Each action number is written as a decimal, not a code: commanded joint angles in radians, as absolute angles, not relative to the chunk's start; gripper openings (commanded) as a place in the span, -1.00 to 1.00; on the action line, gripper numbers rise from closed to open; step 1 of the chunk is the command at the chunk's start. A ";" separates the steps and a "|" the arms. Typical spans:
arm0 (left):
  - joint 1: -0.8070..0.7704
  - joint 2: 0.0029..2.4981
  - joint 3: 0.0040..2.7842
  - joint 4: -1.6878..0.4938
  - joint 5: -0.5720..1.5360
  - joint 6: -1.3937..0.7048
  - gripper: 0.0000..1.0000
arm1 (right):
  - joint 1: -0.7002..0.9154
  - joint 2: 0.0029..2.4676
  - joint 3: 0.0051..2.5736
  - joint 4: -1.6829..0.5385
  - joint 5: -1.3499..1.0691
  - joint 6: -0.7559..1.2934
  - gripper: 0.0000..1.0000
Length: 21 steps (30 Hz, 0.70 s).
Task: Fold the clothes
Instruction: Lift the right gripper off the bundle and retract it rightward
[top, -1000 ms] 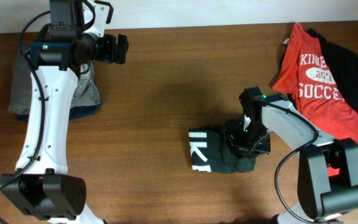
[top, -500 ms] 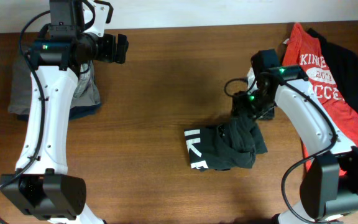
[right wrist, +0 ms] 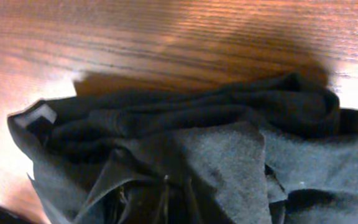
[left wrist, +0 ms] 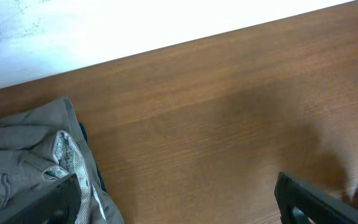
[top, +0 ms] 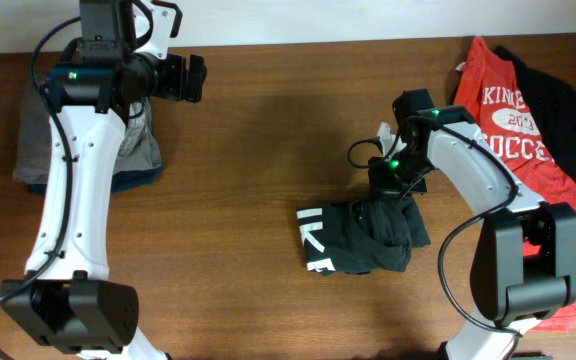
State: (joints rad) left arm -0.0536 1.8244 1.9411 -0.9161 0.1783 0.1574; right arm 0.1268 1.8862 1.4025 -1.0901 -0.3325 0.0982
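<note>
A black T-shirt (top: 353, 240) with white block letters lies bunched at the table's middle right. My right gripper (top: 386, 190) is at the shirt's upper right edge, shut on a raised fold of it. In the right wrist view the crumpled black T-shirt (right wrist: 229, 143) fills the lower frame and wraps round the right gripper (right wrist: 166, 199). My left gripper (top: 193, 78) hangs open at the far left, with nothing between its fingers (left wrist: 316, 199). Beside it lies a grey garment pile (top: 38, 140), seen close in the left wrist view as grey cloth (left wrist: 23, 155).
A red T-shirt (top: 508, 130) with white "SOCCER" print lies at the right edge over another black garment (top: 568, 100). A navy piece (top: 133, 182) peeks out under the grey pile. The table's white back edge (left wrist: 166, 25) runs behind the left gripper.
My right gripper rose from low on the black T-shirt toward the back, dragging its right side up into a bunch, then came slightly back left. The left arm has not moved.
</note>
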 commanded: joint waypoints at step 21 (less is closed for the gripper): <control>-0.051 1.834 1.945 -0.914 0.175 0.174 0.98 | -0.049 1.915 1.528 -1.098 -0.284 -0.005 0.72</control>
